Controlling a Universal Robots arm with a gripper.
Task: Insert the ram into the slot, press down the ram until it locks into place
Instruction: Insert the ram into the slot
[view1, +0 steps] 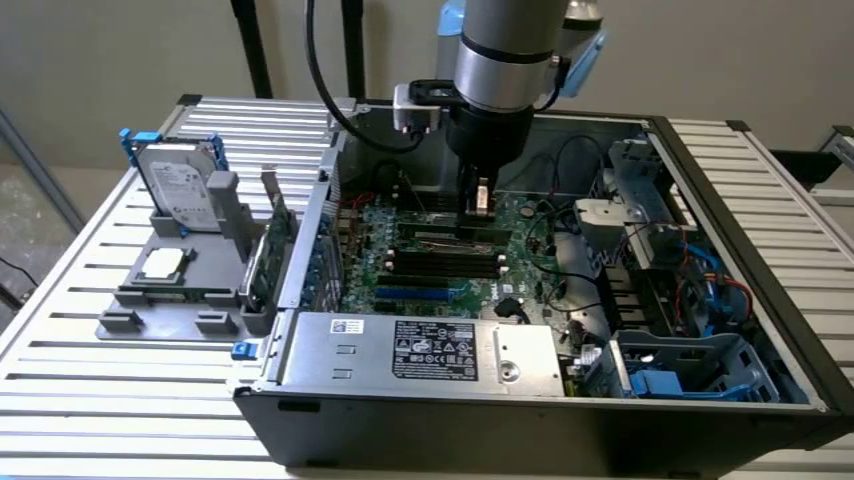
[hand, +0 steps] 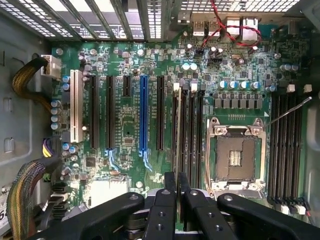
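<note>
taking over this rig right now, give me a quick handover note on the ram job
The gripper sits low over the green motherboard, at the bank of black slots beside the square silver CPU socket. It grips the ram stick.
A thin edge-on strip leading away from the gripper looks like the long green ram stick. It is held above the long narrow black slot on the bank's side nearest the blue slot.
Done: the ram is held above the slot, not yet in it.
Left: seating and locked end clips are not confirmed.
</note>
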